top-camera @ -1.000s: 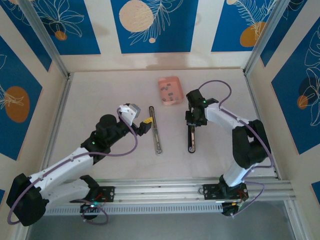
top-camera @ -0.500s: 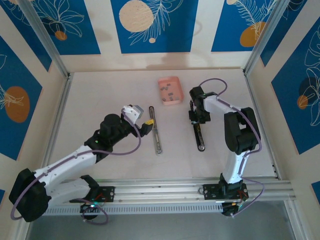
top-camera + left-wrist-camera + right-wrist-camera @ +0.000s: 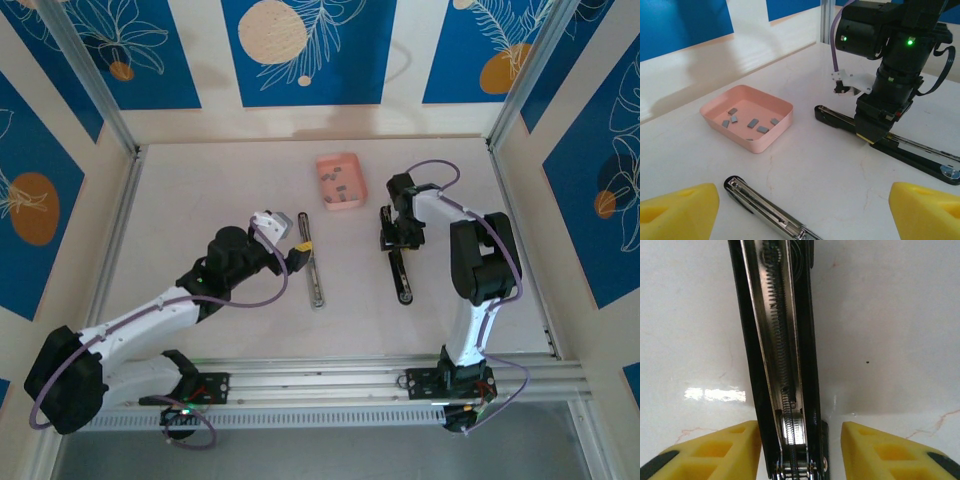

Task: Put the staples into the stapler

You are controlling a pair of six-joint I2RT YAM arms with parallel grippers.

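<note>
Though parked right over the middle of the black bar (image 3: 401, 275) of the stapler (image 3: 790, 340), not really squeezing anything with the right gripper (image 3: 394, 234), going by the wrist cam. Got the yellow fingers (image 3: 715, 452) straddling that bar, only partway apart, with one finger right up against the bar's edge and a clear strip of table (image 3: 890, 315) between the bar and the other finger. So calling it loosely open around the bar, not a proper grip. Can also make out the coiled spring running down the metal channel inside the bar.

Over to the left gripper (image 3: 802, 202): spread wide, holding nothing, hanging high just beside the silver rail (image 3: 767, 210). From overhead, sitting on the left of that rail, level with its far half, close but not touching.

Layout-wise, seeing the rail and the bar lying flat on the table, roughly parallel, well apart from each other, rail in the middle and bar off to the right.

As for the staples (image 3: 753, 122): all loose in the pink tray (image 3: 767, 142), several tiny grey strips scattered flat across its floor. Found the tray at the far side of the table, beyond the two stapler pieces and roughly between them, touching neither, near the right gripper but clear of it
</note>
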